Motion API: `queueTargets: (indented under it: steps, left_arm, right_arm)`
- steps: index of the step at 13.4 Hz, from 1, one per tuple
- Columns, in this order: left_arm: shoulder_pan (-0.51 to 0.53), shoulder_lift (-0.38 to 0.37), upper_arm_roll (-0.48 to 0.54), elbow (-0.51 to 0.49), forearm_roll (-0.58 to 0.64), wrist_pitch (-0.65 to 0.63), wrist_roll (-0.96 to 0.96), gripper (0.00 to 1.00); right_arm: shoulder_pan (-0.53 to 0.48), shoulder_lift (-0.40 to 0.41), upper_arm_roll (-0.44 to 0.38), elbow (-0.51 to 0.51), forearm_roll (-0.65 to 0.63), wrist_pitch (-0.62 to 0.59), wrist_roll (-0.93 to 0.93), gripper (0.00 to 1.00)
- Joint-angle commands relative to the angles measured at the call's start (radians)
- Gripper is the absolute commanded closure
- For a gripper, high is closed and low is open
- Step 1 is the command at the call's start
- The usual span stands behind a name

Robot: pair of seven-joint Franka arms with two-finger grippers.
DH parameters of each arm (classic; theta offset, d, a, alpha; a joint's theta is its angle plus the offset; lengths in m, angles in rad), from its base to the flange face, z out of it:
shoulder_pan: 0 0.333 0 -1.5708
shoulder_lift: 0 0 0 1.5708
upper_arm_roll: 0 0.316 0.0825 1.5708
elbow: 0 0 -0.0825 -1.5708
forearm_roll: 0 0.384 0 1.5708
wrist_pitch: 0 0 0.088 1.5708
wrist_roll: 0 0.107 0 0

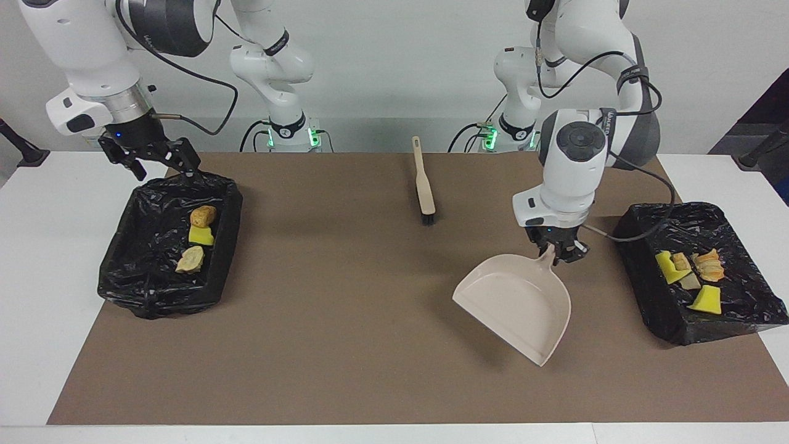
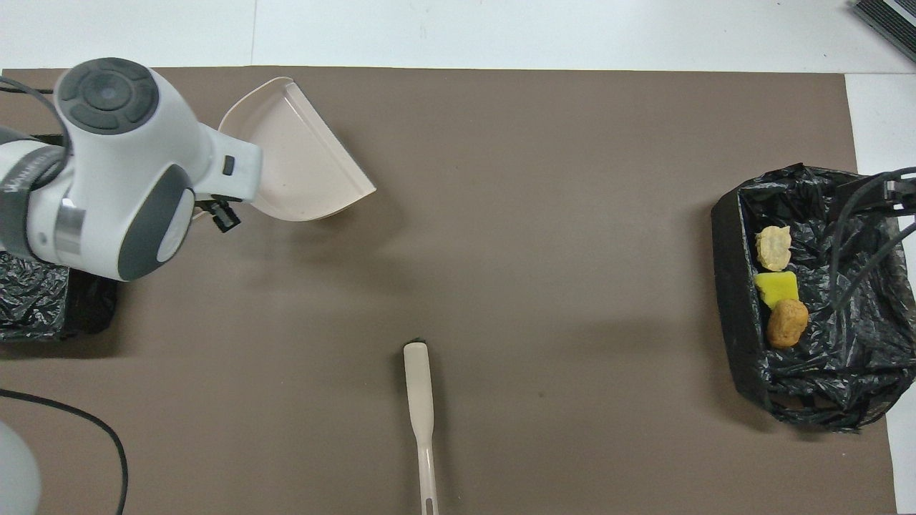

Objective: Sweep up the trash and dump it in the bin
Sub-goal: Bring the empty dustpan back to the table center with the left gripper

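Dustpan [image 1: 516, 302] hangs by its handle from the left pincer [image 1: 558, 254], clamped tight on it, over the mat at about four o'clock of the brush [image 1: 424, 185]. Right pincer [image 1: 161, 165] stands spread wide at one bin's [image 1: 123, 271] rim. Trash [image 1: 685, 274] lies in both bins.

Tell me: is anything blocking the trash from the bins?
Nothing visible does: the yellow and beige trash chunks already lie inside the left arm's black-lined bin and the right arm's bin. The left gripper holds the beige plastic dustpan over the brown mat.
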Motion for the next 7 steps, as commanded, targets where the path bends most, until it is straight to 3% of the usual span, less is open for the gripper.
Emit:
queueTargets:
  steps: [1, 4, 7]
  left_arm:
    - [-0.083, -0.012, 0.021, -0.026, -0.107, 0.03, -0.264, 1.0]
    - [-0.177, 0.025, 0.02, -0.025, -0.132, 0.111, -0.575, 1.0]
    - [-0.208, 0.027, 0.021, -0.023, -0.267, 0.18, -0.746, 1.0]
  right_arm:
    - [-0.005, -0.012, 0.004, -0.015, -0.008, -0.008, 0.02, 0.0]
    - [-0.007, -0.011, 0.001, -0.015, -0.005, -0.008, 0.02, 0.0]
    - [-0.01, -0.012, -0.007, -0.014, -0.008, -0.011, 0.017, 0.0]
